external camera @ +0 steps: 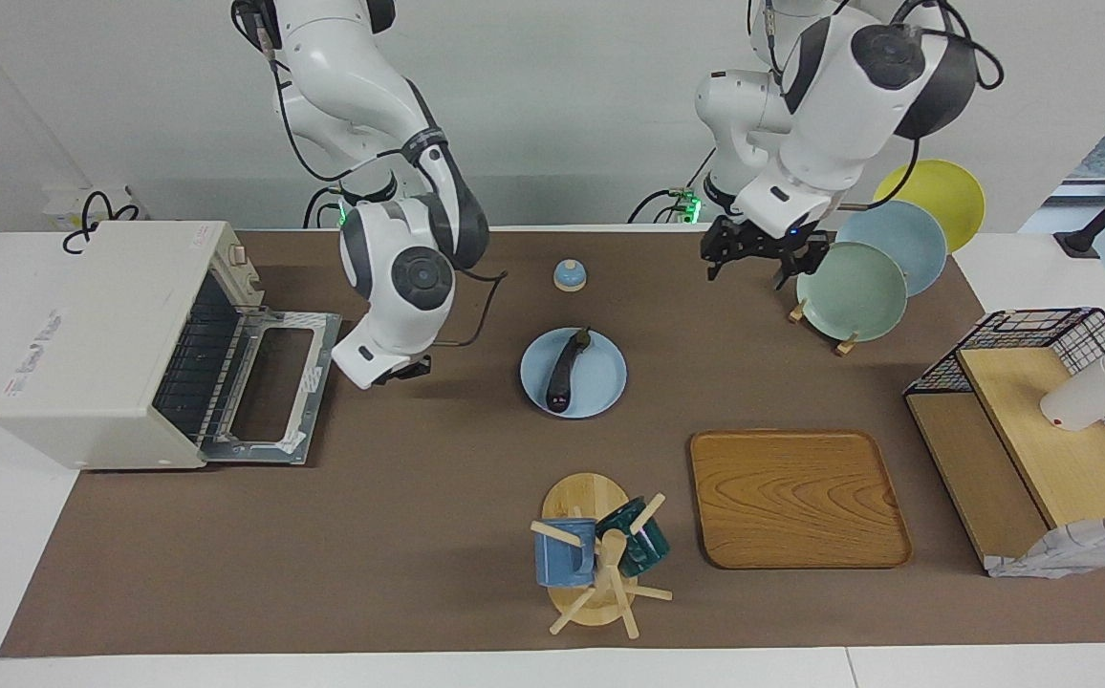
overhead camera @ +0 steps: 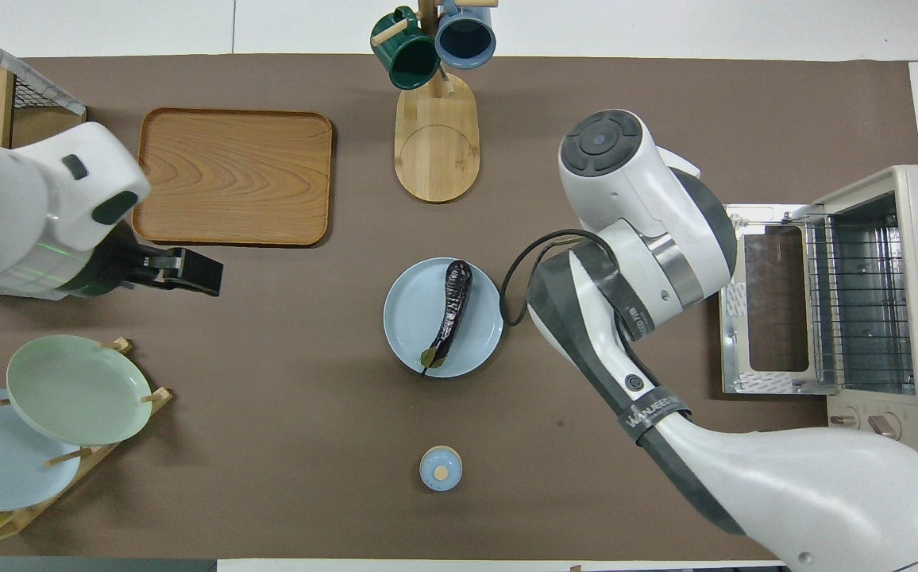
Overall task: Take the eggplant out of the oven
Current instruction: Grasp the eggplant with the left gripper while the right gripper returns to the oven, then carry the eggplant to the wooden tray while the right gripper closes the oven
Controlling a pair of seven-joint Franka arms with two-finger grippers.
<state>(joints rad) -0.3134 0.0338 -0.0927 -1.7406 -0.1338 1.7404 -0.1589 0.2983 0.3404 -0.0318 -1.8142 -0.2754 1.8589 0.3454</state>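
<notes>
The eggplant is dark and glossy and lies lengthwise on a light blue plate at the middle of the mat; the overhead view shows the eggplant and the plate too. The off-white oven stands at the right arm's end, its glass door folded down flat and its wire rack bare. My right gripper hangs low between the open door and the plate, holding nothing; in the overhead view its own wrist hides it. My left gripper is open and empty, up beside the plate rack.
A small blue bell sits nearer to the robots than the plate. A wooden tray and a mug tree with two mugs lie farther out. A plate rack and a black wire basket with boards stand at the left arm's end.
</notes>
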